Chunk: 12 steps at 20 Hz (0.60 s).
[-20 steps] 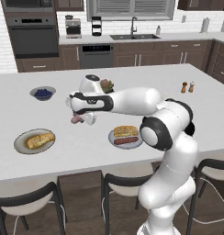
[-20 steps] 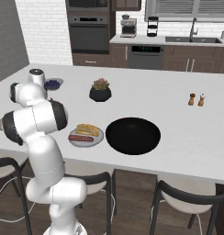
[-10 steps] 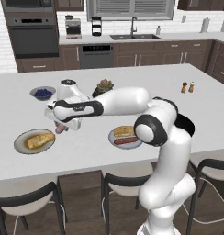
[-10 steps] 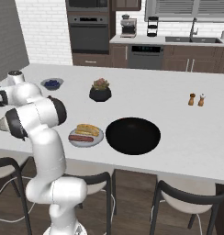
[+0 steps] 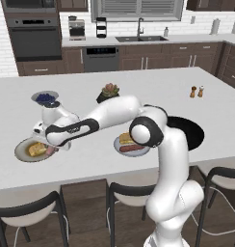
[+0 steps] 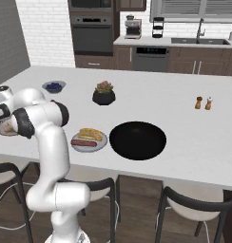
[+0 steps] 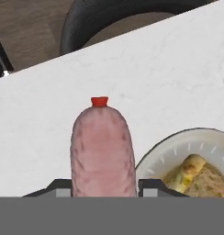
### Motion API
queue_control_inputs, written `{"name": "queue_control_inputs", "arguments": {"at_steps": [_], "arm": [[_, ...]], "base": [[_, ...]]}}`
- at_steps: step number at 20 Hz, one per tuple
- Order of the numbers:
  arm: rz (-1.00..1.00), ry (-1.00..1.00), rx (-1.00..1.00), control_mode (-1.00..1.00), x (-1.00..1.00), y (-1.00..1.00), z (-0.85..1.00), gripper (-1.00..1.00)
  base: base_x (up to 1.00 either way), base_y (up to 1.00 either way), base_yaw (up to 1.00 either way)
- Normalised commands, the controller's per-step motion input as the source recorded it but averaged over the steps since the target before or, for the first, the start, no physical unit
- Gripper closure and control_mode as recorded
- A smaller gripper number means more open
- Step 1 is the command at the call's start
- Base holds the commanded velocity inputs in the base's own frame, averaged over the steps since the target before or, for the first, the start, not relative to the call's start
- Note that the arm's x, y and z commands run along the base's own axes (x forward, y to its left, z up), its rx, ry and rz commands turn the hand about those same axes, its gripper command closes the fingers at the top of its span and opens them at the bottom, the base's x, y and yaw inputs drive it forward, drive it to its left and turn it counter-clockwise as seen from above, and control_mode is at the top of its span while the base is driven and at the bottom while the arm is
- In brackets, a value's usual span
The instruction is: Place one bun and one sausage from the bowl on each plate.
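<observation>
Pinkish-brown, ribbed, round-ended sausage (image 7: 103, 149) clamped between the end effector (image 7: 103, 186) fingers, pointing out past the tips. Swung further left since a second ago, from mid-counter to just over the left plate (image 5: 23, 147), round and beige-rimmed, carrying a golden bun (image 5: 36, 148). Smooth white counter (image 5: 163, 91) beneath. Grey plate (image 6: 100, 142) with bun and sausage beside the shallow black bowl (image 6: 138, 140) to the right.

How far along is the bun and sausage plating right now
Done so far: the near plate holds a bun and sausage; the bowl looks empty. In hand: the gripper grips the second sausage beside the left plate, which has its bun. Left: setting it down.
</observation>
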Motion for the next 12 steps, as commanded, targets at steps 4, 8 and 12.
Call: {"name": "queue_control_inputs", "arguments": {"at_steps": [4,8,12], "arm": [[-0.01,0.0,-0.06,-1.0,0.0,0.42,-0.19,1.0],[-0.09,0.0,-0.01,-1.0,0.0,0.24,0.0,1.0],[-0.21,0.0,0.0,-1.0,0.0,0.06,-0.07,1.0]], "base": [[0.0,0.0,0.0],[0.0,0.0,0.0],[0.0,0.0,0.0]]}}
